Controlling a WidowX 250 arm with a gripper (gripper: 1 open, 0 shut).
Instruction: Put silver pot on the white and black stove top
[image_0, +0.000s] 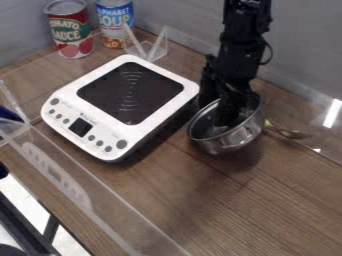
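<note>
silver pot (230, 141): sitting right of centre in the frame, just beside the stove top's right side, not on it; opening tipped toward upper left
end effector (225, 104): reaching down into the pot opening near the upper-left rim; dark fingers against dark interior, cannot tell whether spread or pinching the rim
arm (243, 42): black, coming down from the top edge, right of centre
stove top (118, 106): left of centre, white casing, black glass with rings, buttons and display along the lower-left edge
spoon (289, 132): right of pot, partly hidden behind it
cans (71, 30): two, upper left, tomato and alphabet labels
bench (177, 205): brown wood grain, under pot and stove top
</note>
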